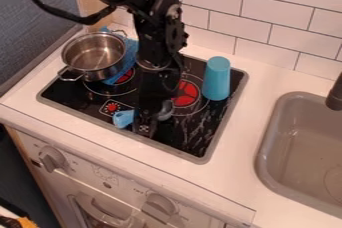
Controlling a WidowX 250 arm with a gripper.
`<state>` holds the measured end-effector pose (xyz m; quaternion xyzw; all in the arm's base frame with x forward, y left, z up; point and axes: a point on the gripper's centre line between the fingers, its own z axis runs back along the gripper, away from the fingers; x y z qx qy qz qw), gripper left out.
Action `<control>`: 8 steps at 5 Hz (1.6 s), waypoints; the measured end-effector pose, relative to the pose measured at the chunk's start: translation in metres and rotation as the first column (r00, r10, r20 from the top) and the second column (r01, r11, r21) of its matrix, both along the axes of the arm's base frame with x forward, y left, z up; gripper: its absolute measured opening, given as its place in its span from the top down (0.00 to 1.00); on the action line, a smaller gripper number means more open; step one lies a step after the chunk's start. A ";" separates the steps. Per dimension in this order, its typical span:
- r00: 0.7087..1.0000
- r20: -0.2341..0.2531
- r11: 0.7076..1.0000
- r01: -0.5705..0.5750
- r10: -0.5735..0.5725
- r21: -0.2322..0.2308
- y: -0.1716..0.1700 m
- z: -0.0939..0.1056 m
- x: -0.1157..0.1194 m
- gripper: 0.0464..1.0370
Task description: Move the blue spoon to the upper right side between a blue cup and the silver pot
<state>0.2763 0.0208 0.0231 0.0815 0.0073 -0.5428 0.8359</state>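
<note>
The black gripper hangs low over the front part of the black stove top. Right beside it on the left shows a light blue piece, which looks like part of the blue spoon; the rest is hidden behind the gripper, and I cannot tell whether it is held. Upright near the stove's right edge stands a blue cup. At the back left of the stove is the silver pot.
A blue cloth lies beside the pot on its right. To the right of the stove is a grey sink with a dark faucet. A tiled wall rises behind the white counter.
</note>
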 end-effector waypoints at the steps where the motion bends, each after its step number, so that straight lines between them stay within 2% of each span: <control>1: 0.999 -0.011 0.999 -0.033 0.033 -0.008 0.006 -0.010 0.004 0.04; 2: 0.999 -0.010 0.999 -0.051 0.051 0.003 0.013 -0.015 0.010 0.04; 3: 0.997 0.002 0.997 -0.079 0.079 0.007 0.022 -0.017 0.022 0.09; 4: 0.996 0.001 0.995 -0.092 0.092 0.024 0.025 -0.018 0.021 0.35; 5: 0.995 0.010 0.995 -0.097 0.097 0.017 0.024 -0.018 0.022 0.61; 6: 0.995 0.017 0.995 -0.101 0.101 0.014 0.024 -0.017 0.021 0.72; 7: 0.989 0.024 0.989 -0.145 0.145 0.003 0.026 -0.016 0.016 0.72; 8: 0.979 0.009 0.979 -0.203 0.203 0.001 0.032 -0.009 0.011 0.72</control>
